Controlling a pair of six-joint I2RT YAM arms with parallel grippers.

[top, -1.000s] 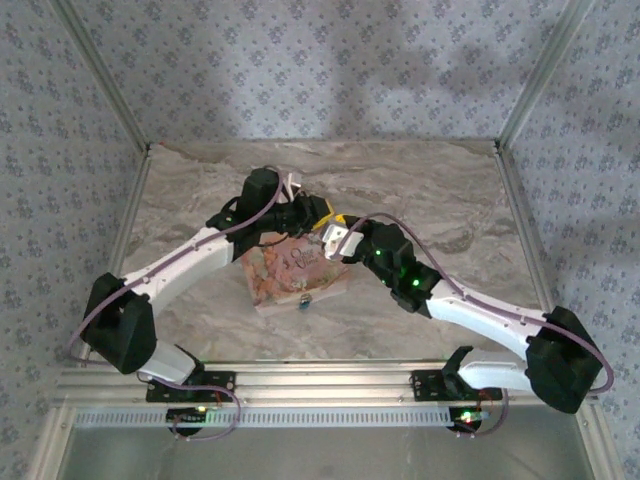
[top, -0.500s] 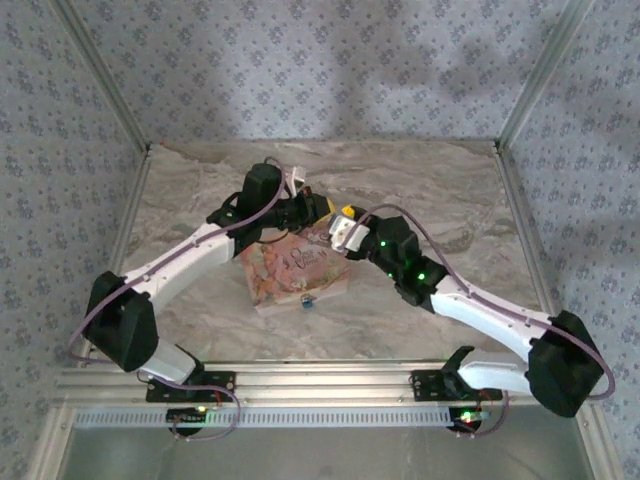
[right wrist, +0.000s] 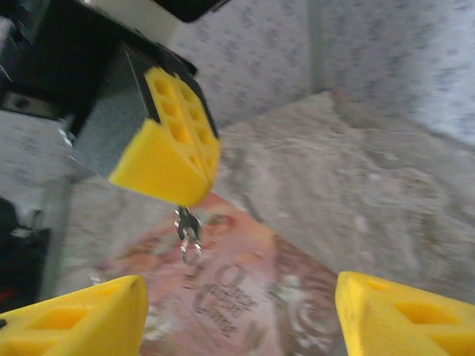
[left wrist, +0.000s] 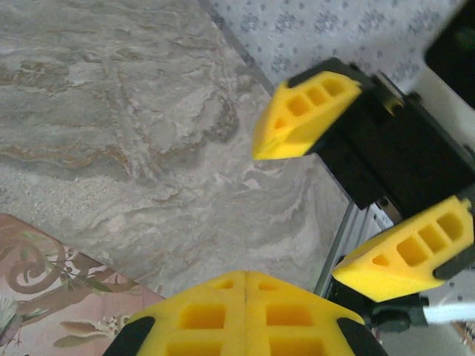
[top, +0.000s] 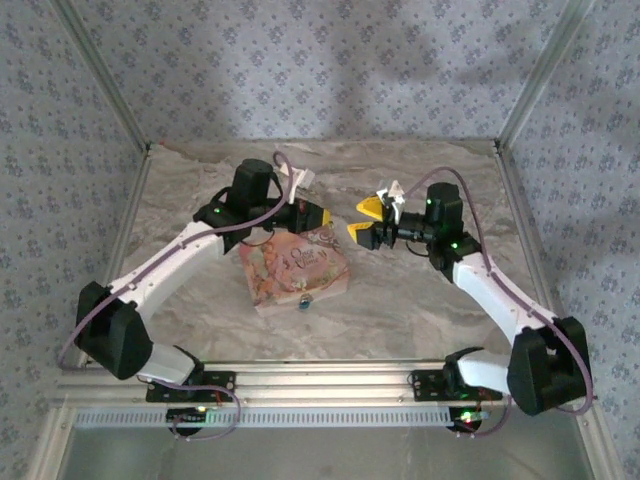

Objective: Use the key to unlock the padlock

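1. right wrist view: we see the left gripper (right wrist: 177, 189) pinched shut on the key (right wrist: 188, 234), which dangles above the pink mat (right wrist: 252, 297).
2. our right gripper (top: 363, 220) has its fingers spread apart, near the left one.
3. the padlock (top: 305, 298) lies at the mat's near edge.

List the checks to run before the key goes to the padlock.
1. Left gripper shut on the key: ok.
2. Key hanging free below its fingertips: ok.
3. Right gripper open, clear of the key: ok.
4. Padlock located: cannot tell; a small object at the pink book's near edge may be it.
5. Key's blade direction: cannot tell, blurred.
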